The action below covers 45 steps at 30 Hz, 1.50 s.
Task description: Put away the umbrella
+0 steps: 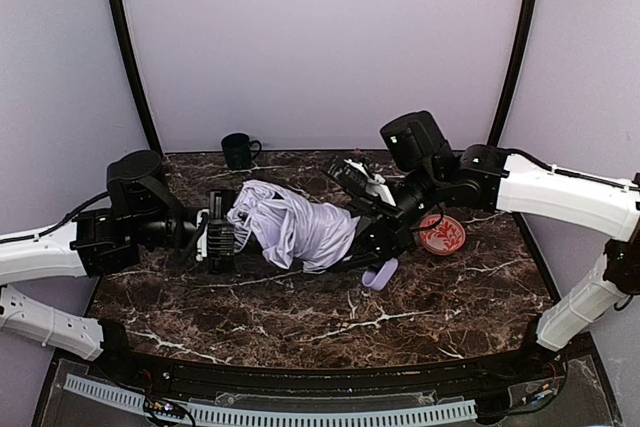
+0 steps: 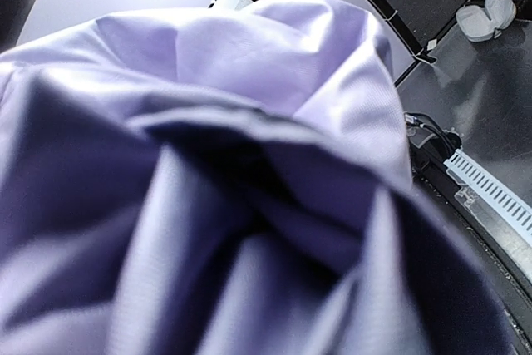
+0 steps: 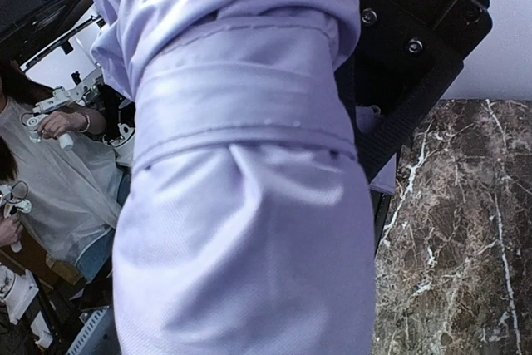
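umbrella [image 1: 295,227] held up over middle of table [image 1: 300,332], bunched between arms. right gripper [image 1: 368,232] clamped round bundle near handle [image 1: 380,274]; left gripper [image 1: 218,235] pressed together at tip end, pinch unclear. light, floppy, slick cloth; hold the stiff core.

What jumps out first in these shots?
A crumpled lavender umbrella is held up over mid-table between the two arms. The right gripper is clamped on it near the handle end, and the left gripper is at the other end. Its fabric fills both wrist views. A dark mug stands at the back edge, and a red bowl sits to the umbrella's right.
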Motion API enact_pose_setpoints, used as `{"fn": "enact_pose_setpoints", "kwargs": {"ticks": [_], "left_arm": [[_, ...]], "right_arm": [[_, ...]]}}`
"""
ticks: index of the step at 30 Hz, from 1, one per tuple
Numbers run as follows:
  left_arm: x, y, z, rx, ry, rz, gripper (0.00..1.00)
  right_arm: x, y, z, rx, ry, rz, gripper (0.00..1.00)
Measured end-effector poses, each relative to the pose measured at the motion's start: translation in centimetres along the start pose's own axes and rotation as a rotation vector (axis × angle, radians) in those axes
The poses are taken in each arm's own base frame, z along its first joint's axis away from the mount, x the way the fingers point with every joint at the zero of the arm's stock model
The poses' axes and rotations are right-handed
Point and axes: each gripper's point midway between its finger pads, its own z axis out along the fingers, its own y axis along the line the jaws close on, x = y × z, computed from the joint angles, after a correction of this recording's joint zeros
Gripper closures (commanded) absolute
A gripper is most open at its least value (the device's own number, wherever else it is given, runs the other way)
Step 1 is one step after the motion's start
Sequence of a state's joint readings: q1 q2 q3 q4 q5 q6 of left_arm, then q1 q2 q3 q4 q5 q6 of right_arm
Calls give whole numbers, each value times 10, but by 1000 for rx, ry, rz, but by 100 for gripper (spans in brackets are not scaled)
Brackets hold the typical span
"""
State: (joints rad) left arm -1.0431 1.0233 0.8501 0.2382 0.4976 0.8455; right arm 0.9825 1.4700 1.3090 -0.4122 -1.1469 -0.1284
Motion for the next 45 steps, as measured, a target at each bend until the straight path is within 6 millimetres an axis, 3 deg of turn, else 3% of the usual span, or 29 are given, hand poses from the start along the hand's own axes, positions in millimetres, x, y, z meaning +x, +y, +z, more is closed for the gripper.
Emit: {"fn": "enact_pose_setpoints", "kwargs": {"ticks": [6,13,23,28,33,38,42,45], "left_arm": [[15,-24,-2,41,-17,-75,91],[24,-23,-9,-32,-12,-174,70],[35,37,-39,-412,43,-302,57],[38,66,-56,-565,76,-346,51],[60,87,-86,-715,179,-408,52],[76,87,-118,-822,257,-548,57],[66,66,-112,-717,167,-738,54],[76,41,-97,-627,133,-890,38]], "right_arm": [[25,-13,11,-46,64,65,100],[32,-22,18,-70,76,92,100],[40,-30,23,-38,83,117,100],[63,-44,22,33,113,235,100],[66,-53,9,112,77,282,100],[40,-77,-19,315,-21,262,100],[27,-111,-45,574,-72,250,100],[27,-141,-70,802,-95,275,100]]}}
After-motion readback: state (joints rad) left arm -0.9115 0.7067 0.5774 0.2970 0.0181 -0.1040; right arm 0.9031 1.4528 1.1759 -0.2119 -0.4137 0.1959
